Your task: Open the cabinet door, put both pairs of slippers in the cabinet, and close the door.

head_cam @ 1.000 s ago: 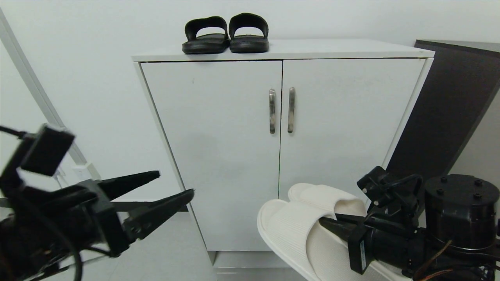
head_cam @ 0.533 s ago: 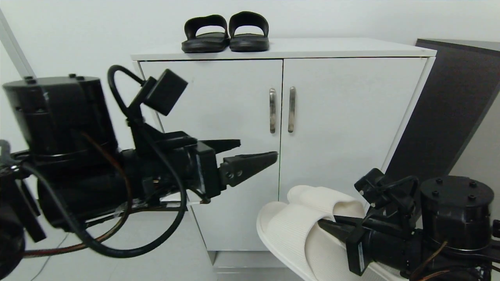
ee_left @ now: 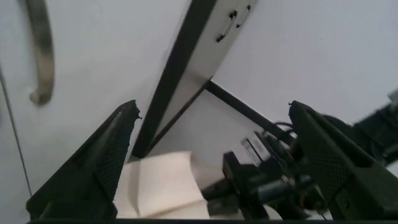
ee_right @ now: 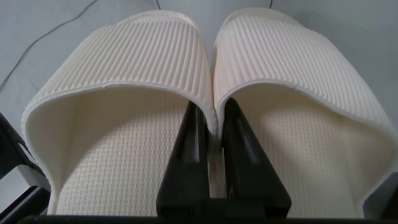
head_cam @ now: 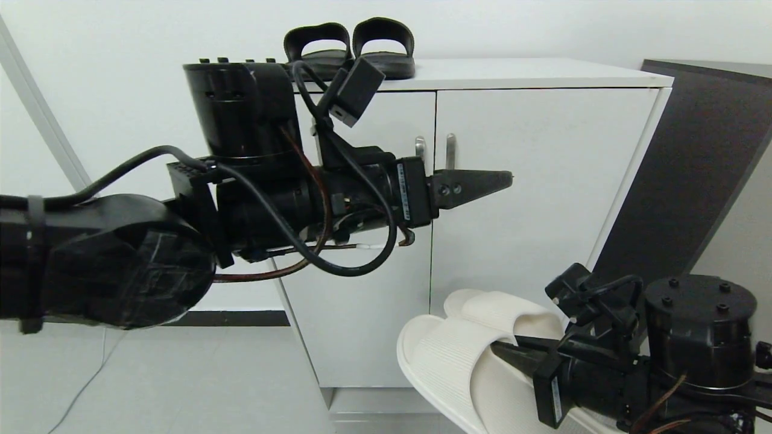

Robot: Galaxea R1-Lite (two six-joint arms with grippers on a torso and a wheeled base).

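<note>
Both cabinet doors (head_cam: 531, 181) shut, nothing stowed. Left pincer (head_cam: 482, 181) gapes empty near handles (head_cam: 449, 150). Right pincer (ee_right: 211, 112) clamps white slippers (head_cam: 458, 349). Black slippers (head_cam: 350, 45) on top.

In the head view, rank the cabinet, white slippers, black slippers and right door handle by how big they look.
Largest to smallest: cabinet; white slippers, though nearness to the camera enlarges them; black slippers, partly hidden; right door handle.

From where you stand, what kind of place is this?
Probably a home entryway or a mock-up: a white two-door cabinet against a plain wall, black slippers on top, white slippers in the right gripper.
</note>
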